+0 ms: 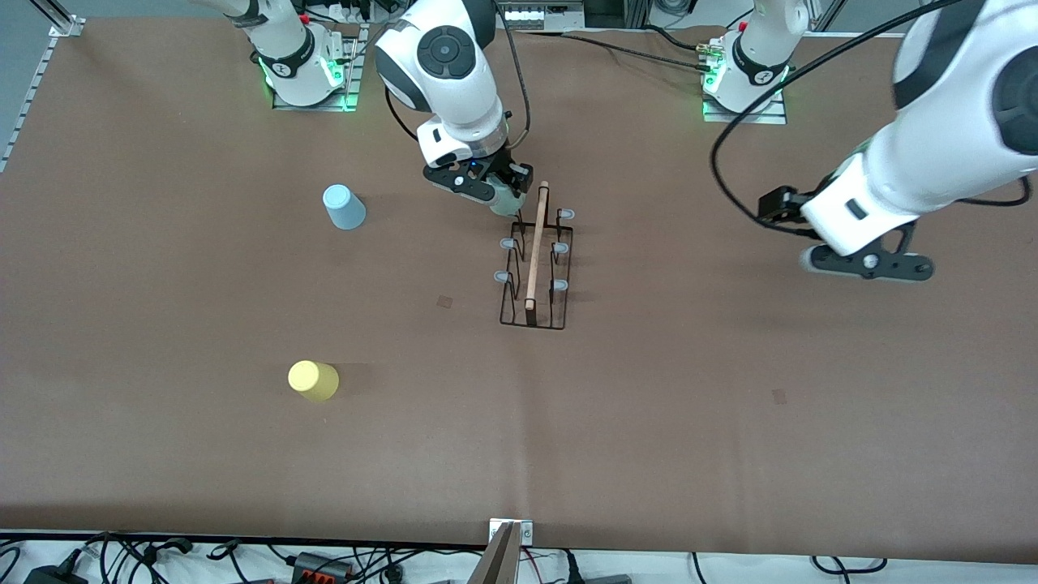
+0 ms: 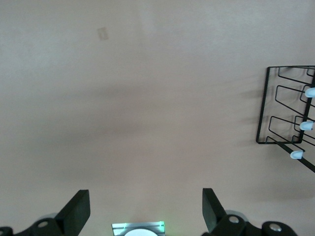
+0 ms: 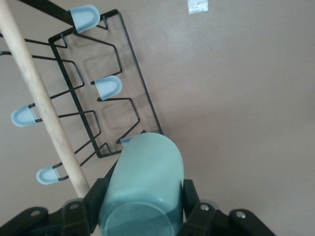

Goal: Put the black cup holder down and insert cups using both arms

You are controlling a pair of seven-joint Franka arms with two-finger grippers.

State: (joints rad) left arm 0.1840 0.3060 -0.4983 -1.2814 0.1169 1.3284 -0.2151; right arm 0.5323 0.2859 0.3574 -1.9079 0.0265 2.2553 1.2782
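We see right gripper clenched on pale grey-green plastic cup over black wire rack's end prong, ready for insertion; left gripper released, moving over bare table.

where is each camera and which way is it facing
Front view: high across the table, facing both bases; shows both arms, the rack, blue cup and yellow cup.
Left wrist view: on the left arm, looking down at the table; its open left gripper shows.
Right wrist view: on the right arm, looking down at the rack; its right gripper is shut on the green cup.
All three share the rack.
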